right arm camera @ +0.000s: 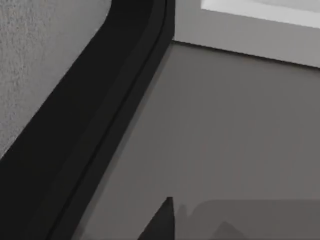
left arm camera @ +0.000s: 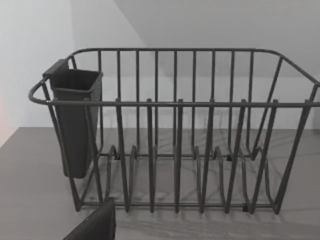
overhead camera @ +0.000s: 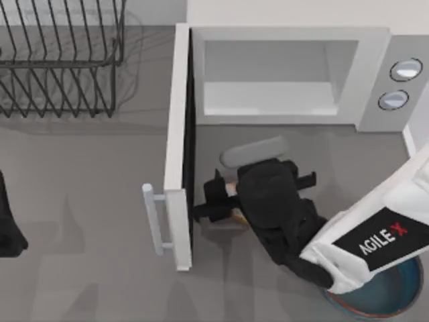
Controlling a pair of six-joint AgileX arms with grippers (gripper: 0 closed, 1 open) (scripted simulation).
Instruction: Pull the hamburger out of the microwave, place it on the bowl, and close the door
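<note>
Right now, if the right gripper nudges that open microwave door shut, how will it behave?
The door looks like a stiff flat panel, likely swinging on its hinge rather than flexing. Standing wide open, it probably needs a long sweep. Its bar handle juts out on the side away from the right gripper.

Surface: a plain grey table (overhead camera: 87, 201), matte, running the full width of the top view.
Back left: a dark wire dish rack (overhead camera: 60, 57) stands on the table, a dark rectangular cup (left arm camera: 75, 120) hung on one end of its frame.
Back centre to right: the microwave (overhead camera: 288, 74) sits on the table, its light grey cavity exposed, two round knobs on the side panel.
Door: the door (overhead camera: 177, 147) stands swung wide, edge-on over the table, its pale bar handle facing the table's left side.
Front right: the bowl (overhead camera: 395, 295) rests at the table's front right corner, dark blue-teal with a reddish-brown rim, partly covered.
</note>
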